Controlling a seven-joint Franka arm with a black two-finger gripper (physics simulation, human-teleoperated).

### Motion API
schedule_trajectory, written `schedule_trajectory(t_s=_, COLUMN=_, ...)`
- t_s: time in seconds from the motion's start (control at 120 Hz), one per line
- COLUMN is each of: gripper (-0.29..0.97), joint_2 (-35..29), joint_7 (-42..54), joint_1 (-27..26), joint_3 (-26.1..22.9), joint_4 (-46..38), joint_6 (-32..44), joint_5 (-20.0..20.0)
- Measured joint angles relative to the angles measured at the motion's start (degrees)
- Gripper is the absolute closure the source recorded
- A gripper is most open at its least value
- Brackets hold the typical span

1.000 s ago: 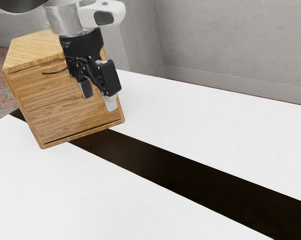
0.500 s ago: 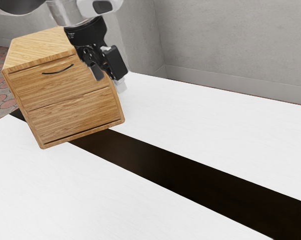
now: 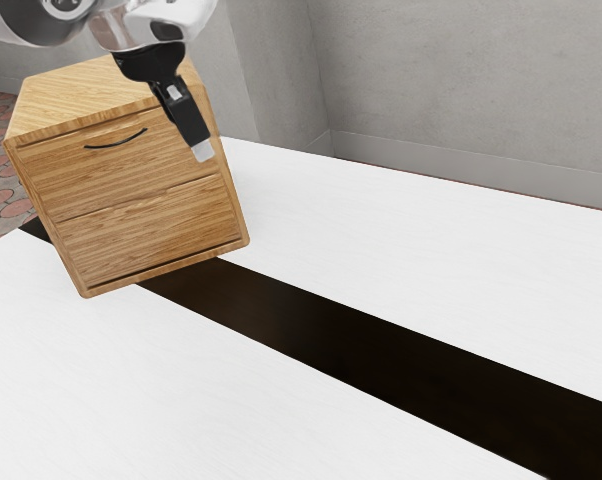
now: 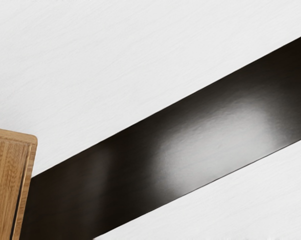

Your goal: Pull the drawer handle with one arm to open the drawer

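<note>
My pincer (image 3: pixel 197 145) hangs by the upper front corner of the wooden cabinet (image 3: pixel 131 190), toward the exterior view's right of the handle (image 3: pixel 116 140) and apart from it. It holds nothing, and seen edge-on I cannot tell whether it is released or clenched. The likeliest trouble, as I judge it, is the approach: moving across to the handle from here, I could knock the cabinet's corner and shove the whole box along the white table (image 3: pixel 431 230). The handle is a thin, shallow black arc lying close to the wood, so a slightly off grasp may slip off or close on nothing. A pull that is not square to the front could also drag the cabinet instead of sliding the top drawer (image 3: pixel 121 170) out. My wrist camera looks past the cabinet's edge (image 4: pixel 8 185) at the dark strip (image 4: pixel 180 150) in the table, so it gives little help in lining up. The top drawer sits flush and shut, above a lower drawer (image 3: pixel 146 225), in pale striped wood grain. The cabinet stands at the exterior view's left.
</note>
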Motion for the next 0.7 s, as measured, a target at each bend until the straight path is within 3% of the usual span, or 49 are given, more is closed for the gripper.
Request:
schedule_trajectory(t_s=0.317, gripper=0.00, joint_2=1.6, joint_7=8.3, joint_1=1.5, joint_3=3.7, joint_4=0.1, joint_6=2.9, joint_5=0.2)
schedule_trajectory(t_s=0.7, gripper=0.00, joint_2=4.5, joint_7=17.0, joint_1=6.9, joint_3=3.9, joint_4=0.1, joint_6=5.4, joint_5=-0.2)
